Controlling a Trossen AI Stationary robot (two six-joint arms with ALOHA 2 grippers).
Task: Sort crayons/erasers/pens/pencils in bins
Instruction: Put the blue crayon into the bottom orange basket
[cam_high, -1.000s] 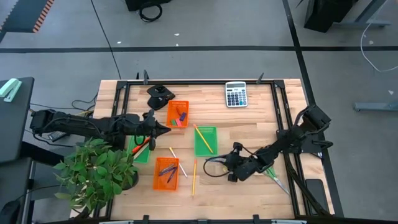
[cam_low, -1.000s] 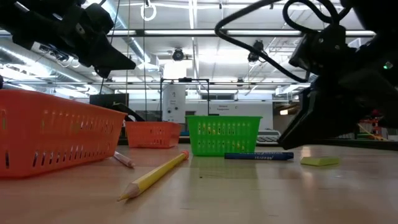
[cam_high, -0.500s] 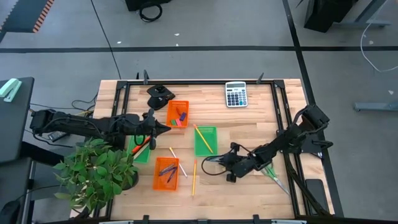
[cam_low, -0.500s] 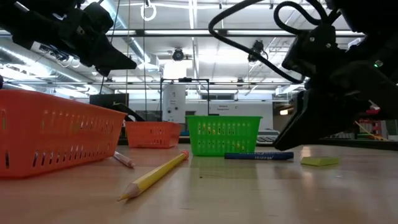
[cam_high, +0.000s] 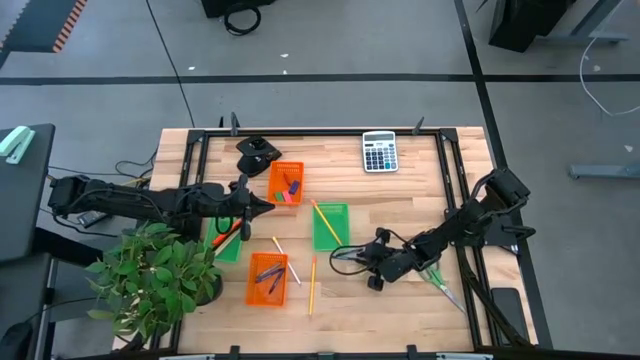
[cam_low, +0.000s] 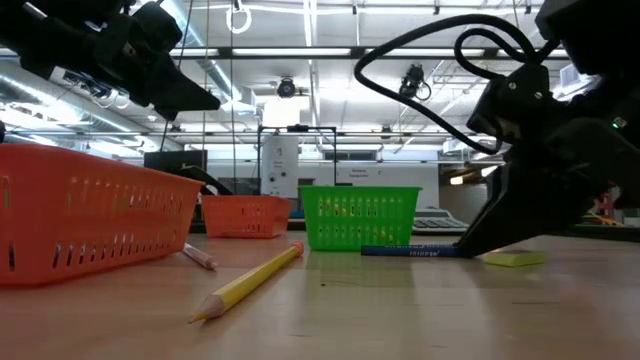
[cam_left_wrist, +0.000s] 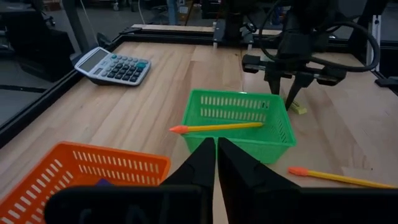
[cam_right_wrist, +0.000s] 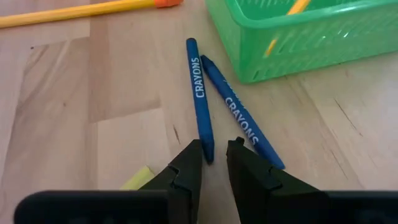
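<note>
Orange and green bins mark the left half of the high view, where the left gripper (cam_high: 268, 208) hovers with its jaws pressed shut and empty beside the upper orange bin (cam_high: 286, 184), above the lower orange bin (cam_high: 267, 279) and a green bin (cam_high: 228, 243) at the far left. Right of centre, a yellow pencil (cam_high: 326, 222) lies across the middle green bin (cam_high: 331, 227). Further right, the right gripper (cam_right_wrist: 213, 163) reaches down to the desk (cam_high: 410, 205), its jaws slightly apart over the tip of one of two blue crayons (cam_right_wrist: 200, 98), gripping nothing, a yellow eraser (cam_right_wrist: 138, 179) just beside it.

Left pincer (cam_high: 268, 207) hangs raised and closed; right pincer (cam_high: 352, 260) sits low, fingers slightly parted.
</note>
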